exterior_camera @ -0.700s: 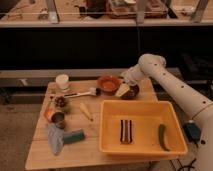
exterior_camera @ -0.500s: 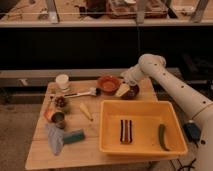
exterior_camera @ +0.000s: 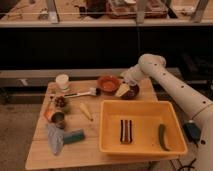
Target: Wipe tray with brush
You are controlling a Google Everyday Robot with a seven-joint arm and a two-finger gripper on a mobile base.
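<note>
The yellow-orange tray [exterior_camera: 145,112] sits on the right part of the wooden table. A dark striped block [exterior_camera: 126,131] and a green vegetable [exterior_camera: 162,136] lie inside it. The brush [exterior_camera: 75,93] lies flat on the table left of the bowls, its dark bristle head pointing right toward the red bowl. My gripper [exterior_camera: 125,80] hangs at the end of the white arm, just above and between the two bowls behind the tray. It is a bowl's width right of the brush head and holds nothing that I can see.
A red bowl [exterior_camera: 107,84] and a dark bowl [exterior_camera: 126,91] stand behind the tray. A white cup [exterior_camera: 62,81], a can [exterior_camera: 58,118], a yellow item [exterior_camera: 86,111], a teal block [exterior_camera: 75,136] and a cloth [exterior_camera: 54,140] lie on the left.
</note>
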